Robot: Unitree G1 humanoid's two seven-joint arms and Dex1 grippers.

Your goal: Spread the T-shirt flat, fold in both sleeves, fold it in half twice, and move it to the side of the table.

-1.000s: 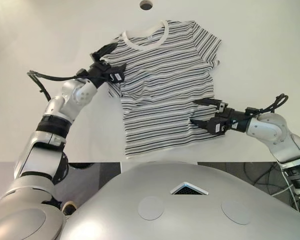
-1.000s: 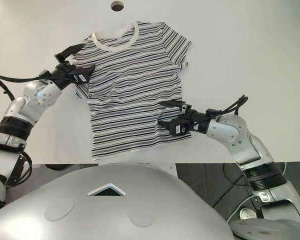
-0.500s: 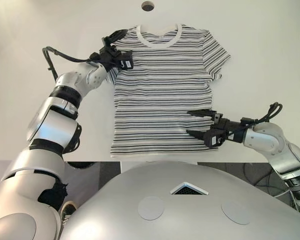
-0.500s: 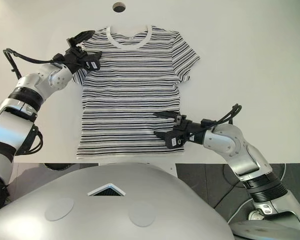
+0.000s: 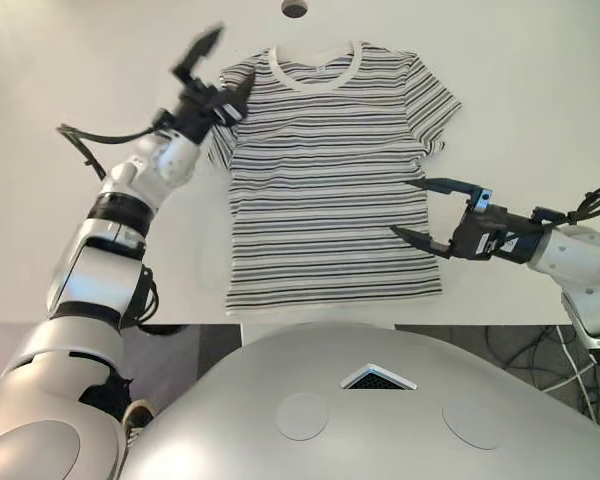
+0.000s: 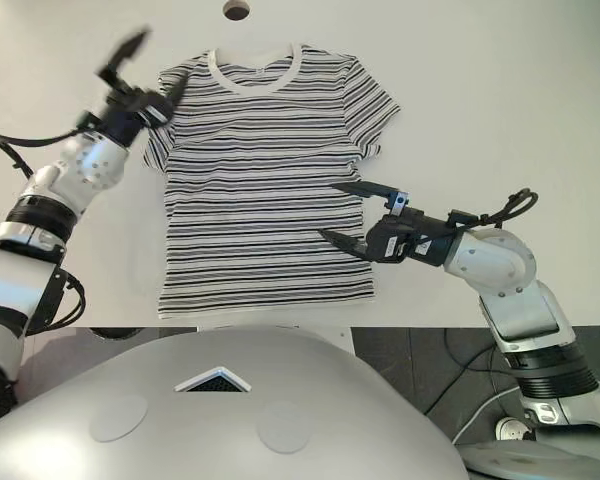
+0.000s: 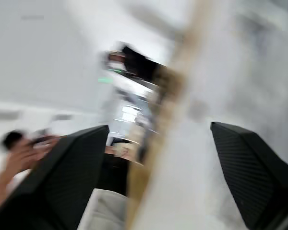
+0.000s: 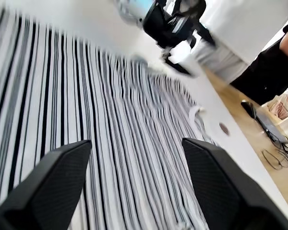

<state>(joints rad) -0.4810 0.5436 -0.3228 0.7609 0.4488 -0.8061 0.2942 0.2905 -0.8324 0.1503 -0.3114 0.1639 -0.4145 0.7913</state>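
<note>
- One white table (image 5: 540, 120) had a round hole (image 5: 294, 8) at its far edge.
- Striped T-shirt (image 5: 330, 170) lay flat mid-table.
- Left gripper (image 5: 228, 62) by one sleeve and right gripper (image 5: 404, 207) over the lower side edge were both spread wide, empty.

The right claw (image 8: 137, 142), spread wide, hangs over the flat, striped T-shirt (image 8: 53, 96).

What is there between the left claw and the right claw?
The striped T-shirt, spread flat on the table; its body fills the stretch from the left claw to the right claw, as the left eye view shows.
</note>
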